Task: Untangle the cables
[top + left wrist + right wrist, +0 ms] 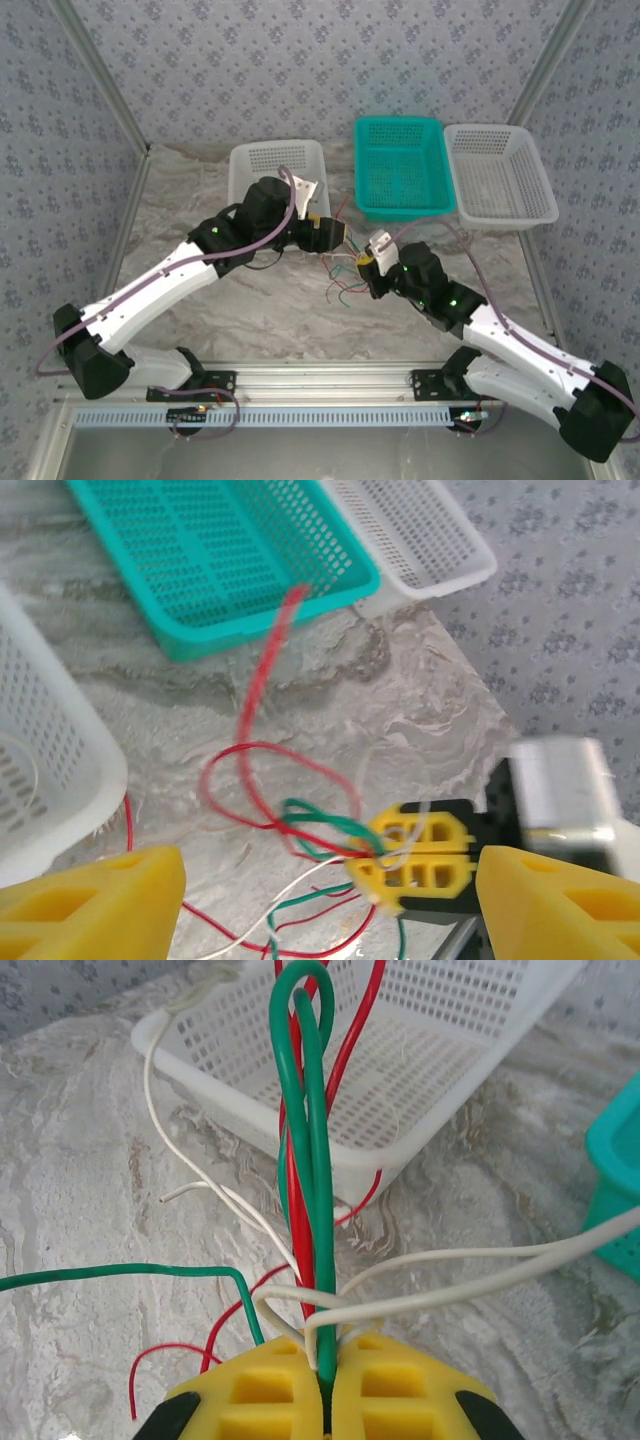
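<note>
right wrist view: right gripper (326,1365) pinches cables (319,1160).

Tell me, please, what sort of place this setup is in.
Likely a robotics lab test cell: patterned wall panels on an aluminium frame enclose a marble-look table, with the left arm and right arm bolted along its near edge.

white left arm (150,295), white right arm (520,345), black joints and bases, purple cables (291,200) looped alongside, yellow latticed tool fingers (270,1395)
</note>
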`<state>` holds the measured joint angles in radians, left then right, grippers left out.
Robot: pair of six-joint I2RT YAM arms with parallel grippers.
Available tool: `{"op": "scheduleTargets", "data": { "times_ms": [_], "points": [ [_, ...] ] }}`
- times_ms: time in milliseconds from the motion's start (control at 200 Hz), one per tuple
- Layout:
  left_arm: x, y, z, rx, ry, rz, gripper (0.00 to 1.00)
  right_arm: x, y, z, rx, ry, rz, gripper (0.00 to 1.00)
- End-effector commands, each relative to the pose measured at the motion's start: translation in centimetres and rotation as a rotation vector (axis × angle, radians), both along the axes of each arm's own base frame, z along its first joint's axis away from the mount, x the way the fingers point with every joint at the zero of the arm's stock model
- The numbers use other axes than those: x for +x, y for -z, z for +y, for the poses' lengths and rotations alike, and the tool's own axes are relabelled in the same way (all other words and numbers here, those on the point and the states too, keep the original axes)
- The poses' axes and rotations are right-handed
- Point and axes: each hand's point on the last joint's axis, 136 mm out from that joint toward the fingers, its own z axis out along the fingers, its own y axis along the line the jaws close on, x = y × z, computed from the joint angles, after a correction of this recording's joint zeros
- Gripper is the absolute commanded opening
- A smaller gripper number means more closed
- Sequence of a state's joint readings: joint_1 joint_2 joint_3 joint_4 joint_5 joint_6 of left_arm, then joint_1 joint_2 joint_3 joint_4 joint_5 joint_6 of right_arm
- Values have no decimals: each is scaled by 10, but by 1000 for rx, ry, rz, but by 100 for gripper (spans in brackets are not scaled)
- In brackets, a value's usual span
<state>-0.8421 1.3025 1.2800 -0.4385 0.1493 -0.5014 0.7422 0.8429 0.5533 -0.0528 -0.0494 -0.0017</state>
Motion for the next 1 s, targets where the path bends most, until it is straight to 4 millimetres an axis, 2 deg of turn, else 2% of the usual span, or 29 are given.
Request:
{"op": "scheduleTargets", "data": {
  "times_ms": [0,140,250,345,405,485,545,595,620,700,794,994],
  "points": [
    [-1,4,12,-64,-47,63,75,1,-23,-2,24,-9,-95,0],
    [-4,-2,16,-181,-46,70,75,-1,-31,-3,54,-15,-80,0],
    [3,6,19,-240,-84,123,76,-1,-44,-2,117,-11,-82,0],
    [6,10,16,-277,-87,140,67,1,-57,-3,177,8,-78,0],
    [6,10,9,-302,-63,154,58,2,-64,-2,214,16,-77,0],
    [8,13,0,-319,-43,178,41,2,-71,0,252,7,-77,0],
    [10,14,-5,-330,-31,187,23,2,-73,1,264,3,-79,1],
    [11,11,-9,-346,-21,185,0,1,-72,2,259,-3,-75,1],
    [11,10,-10,-351,-17,183,0,2,-71,2,255,-2,-74,1],
    [12,-2,-10,-372,-9,150,0,5,-59,-2,226,29,-51,5],
    [10,-24,-1,-384,-19,90,0,16,-33,-17,184,139,-5,8],
    [-3,-79,28,-390,-52,-57,0,39,39,-78,137,487,170,16]
  ]
}}
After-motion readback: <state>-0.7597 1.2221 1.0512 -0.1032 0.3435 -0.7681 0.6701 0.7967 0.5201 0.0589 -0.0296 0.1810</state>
